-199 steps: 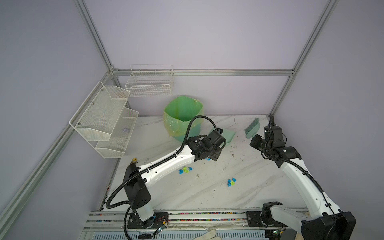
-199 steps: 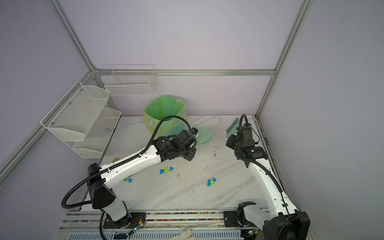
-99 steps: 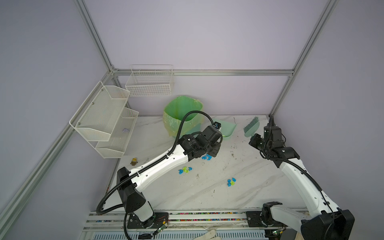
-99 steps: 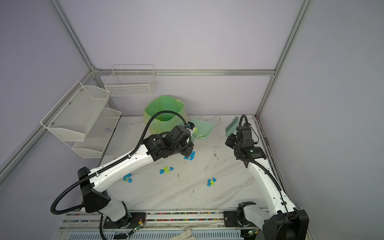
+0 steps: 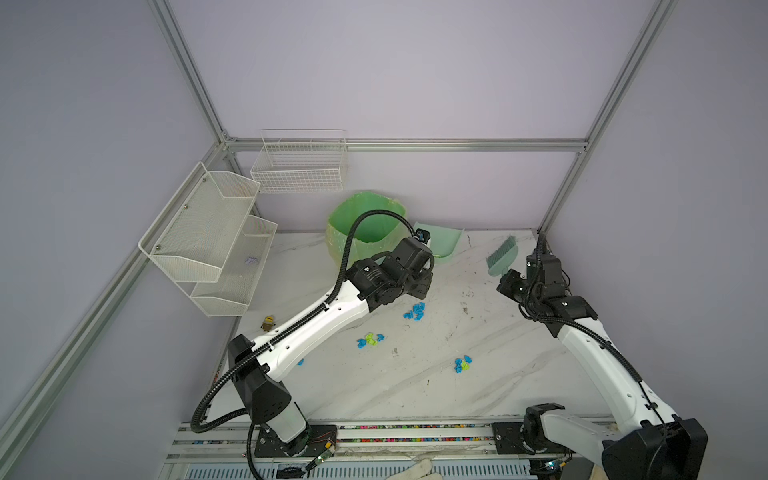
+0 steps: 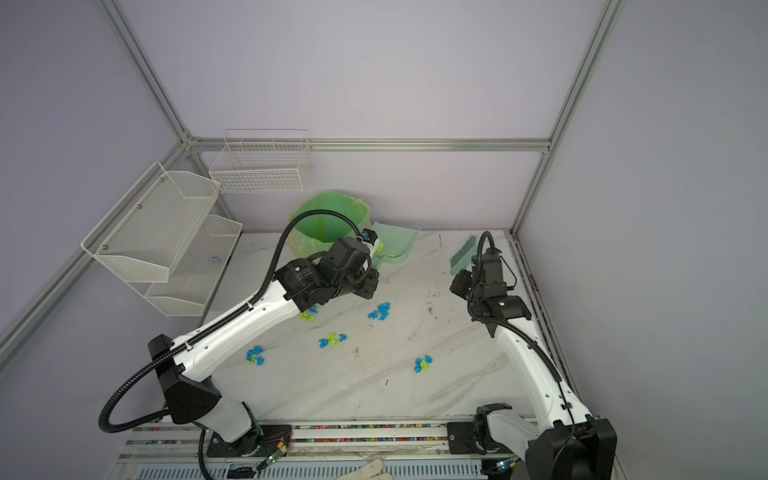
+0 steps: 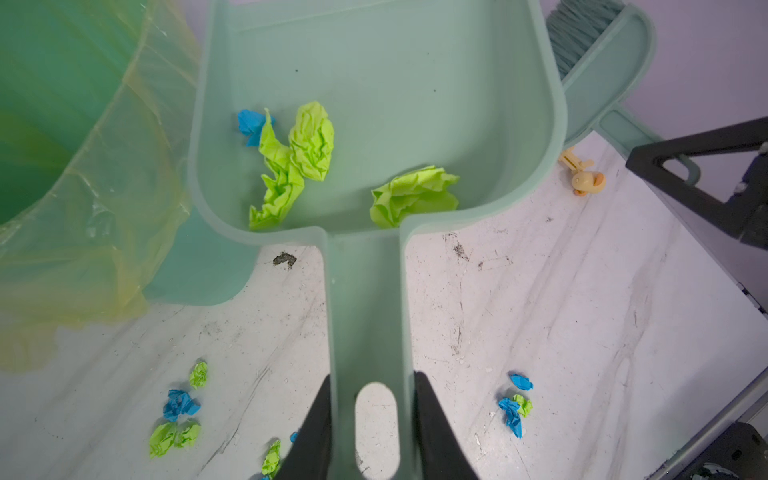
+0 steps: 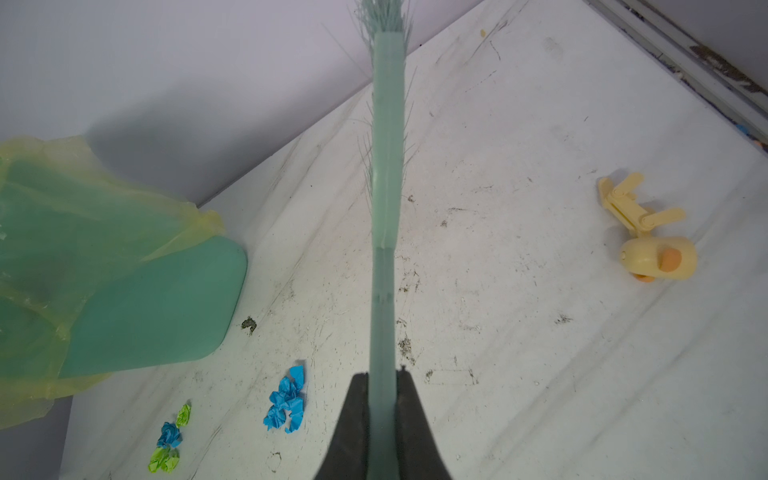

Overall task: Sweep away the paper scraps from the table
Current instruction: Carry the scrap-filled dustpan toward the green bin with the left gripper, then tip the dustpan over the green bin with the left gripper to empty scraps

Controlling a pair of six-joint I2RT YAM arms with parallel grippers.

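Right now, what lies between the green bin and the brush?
The dustpan, held by the left gripper, seen in both top views; the left wrist view shows paper scraps in it.

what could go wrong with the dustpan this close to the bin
The dustpan sits beside the bin, not over it; tipping now could drop its paper scraps onto the table. The left fingers pinch only the handle's end, so the pan might swing. The brush could catch the yellow toy nearby.
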